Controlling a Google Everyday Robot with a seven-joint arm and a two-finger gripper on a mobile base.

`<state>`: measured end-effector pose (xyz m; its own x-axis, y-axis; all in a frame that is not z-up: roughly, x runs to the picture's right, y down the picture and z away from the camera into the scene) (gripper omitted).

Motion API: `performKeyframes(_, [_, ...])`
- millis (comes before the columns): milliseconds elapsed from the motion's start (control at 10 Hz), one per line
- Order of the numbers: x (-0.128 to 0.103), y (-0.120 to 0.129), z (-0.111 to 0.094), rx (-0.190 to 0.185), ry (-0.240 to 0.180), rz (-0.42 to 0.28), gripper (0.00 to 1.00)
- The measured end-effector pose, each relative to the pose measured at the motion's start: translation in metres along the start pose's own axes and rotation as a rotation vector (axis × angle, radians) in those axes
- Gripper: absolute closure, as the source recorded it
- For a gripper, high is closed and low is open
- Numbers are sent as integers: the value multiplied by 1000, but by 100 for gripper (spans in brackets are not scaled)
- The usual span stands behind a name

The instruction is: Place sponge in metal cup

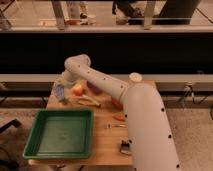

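Observation:
My gripper (62,86) is at the far-left corner of the wooden table (107,145), at the end of the white arm that reaches over from the right. A light-blue block, the sponge (59,93), is right at the gripper's tip, standing on end just left of the apple (78,89). I cannot tell if it is held or resting on the table. The metal cup does not show as a separate thing; it may be hidden behind the gripper and the sponge.
A green tray (37,145) fills the front left. A white round cup (135,77) stands at the back right. A yellowish item (88,102), red and orange pieces (118,118), a fork (115,126) and a small dark object (125,147) lie around the arm.

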<state>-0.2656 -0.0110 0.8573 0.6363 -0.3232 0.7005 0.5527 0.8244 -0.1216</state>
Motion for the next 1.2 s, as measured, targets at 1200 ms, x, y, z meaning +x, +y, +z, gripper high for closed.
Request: performKeyframes(1200, [11, 6, 12, 34, -49, 37, 87])
